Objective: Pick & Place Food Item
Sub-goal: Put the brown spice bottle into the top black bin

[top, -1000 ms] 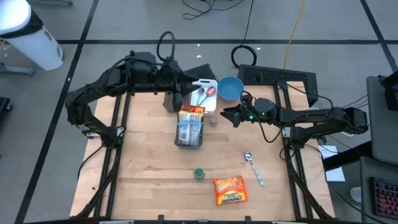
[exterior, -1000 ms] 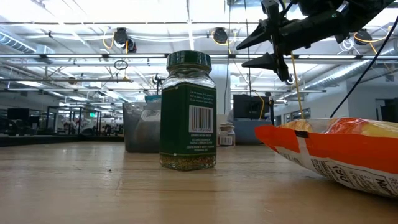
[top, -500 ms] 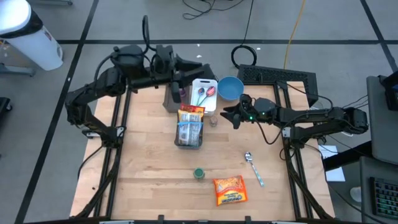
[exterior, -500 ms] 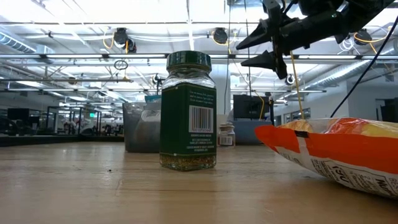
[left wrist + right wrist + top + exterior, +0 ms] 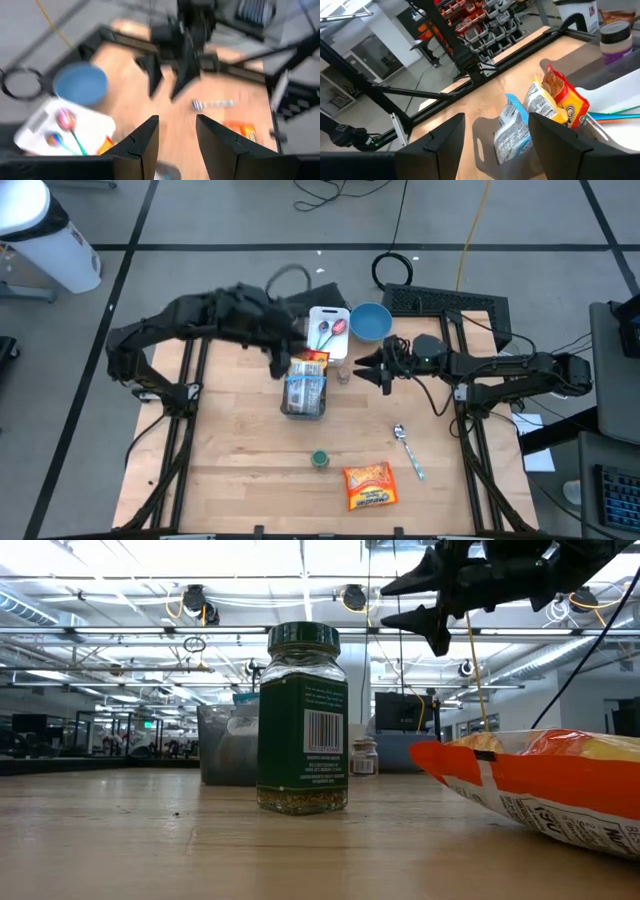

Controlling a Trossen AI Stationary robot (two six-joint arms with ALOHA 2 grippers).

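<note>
A dark bin at the table's middle holds snack bags standing on end: a blue-white one and an orange-red one. An orange snack bag lies flat near the front edge, and a green-lidded spice jar stands left of it. My left gripper hangs open above the bin's far end, blurred, with nothing between its fingers. My right gripper stands open and level in the air to the bin's right, pointing at it; the low view shows it high up.
At the far edge lie a white tray with coloured spoons and a blue bowl. A small jar stands beside the bin. A metal spoon lies at the right front. Bare wood spreads left of the bin.
My left gripper first drew back toward the far edge, then swung down and toward the near edge, tipping downward over the bin's far end. My right gripper has rolled about its own axis while staying where it was. Both stay open.
</note>
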